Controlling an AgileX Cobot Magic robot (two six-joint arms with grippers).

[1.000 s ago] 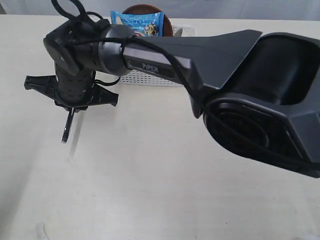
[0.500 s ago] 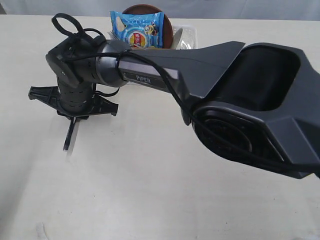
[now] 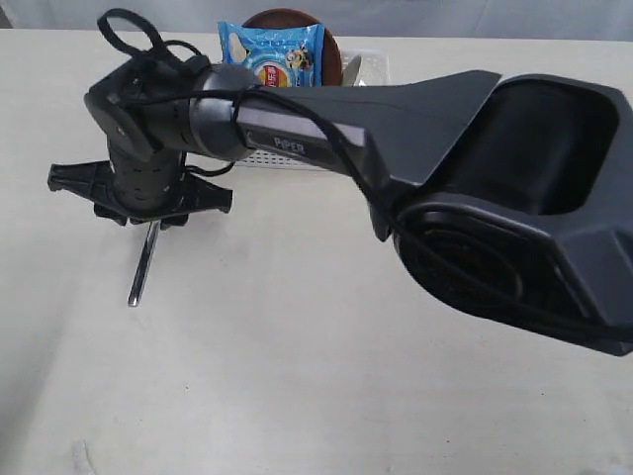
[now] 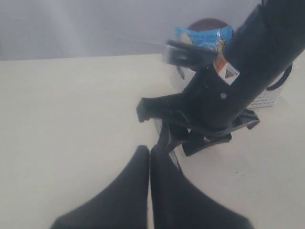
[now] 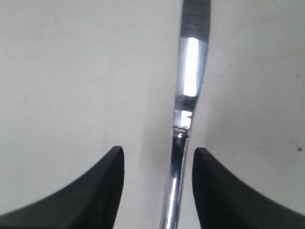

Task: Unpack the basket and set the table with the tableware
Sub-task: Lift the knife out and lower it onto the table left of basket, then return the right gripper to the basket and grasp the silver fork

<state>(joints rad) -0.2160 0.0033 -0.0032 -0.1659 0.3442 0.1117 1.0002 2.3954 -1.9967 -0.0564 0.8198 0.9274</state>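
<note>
My right tool (image 5: 157, 153), spread, hovers over one steel utensil (image 3: 144, 265) lying on the desk (image 3: 297, 396); the basket (image 3: 381, 61) holds the rest.

A blue snack bag (image 3: 275, 54) stands upright near the far edge of the surface (image 3: 297, 396), its printed face toward the exterior camera. The print looks like a yellow-and-red logo, though it is too small to read. A pale grey backdrop (image 3: 475, 15) runs behind that far edge.

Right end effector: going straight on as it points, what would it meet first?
The right end effector would likely meet the slim steel utensil between its open jaws, lying on the cream-white tabletop; depth unclear.
</note>
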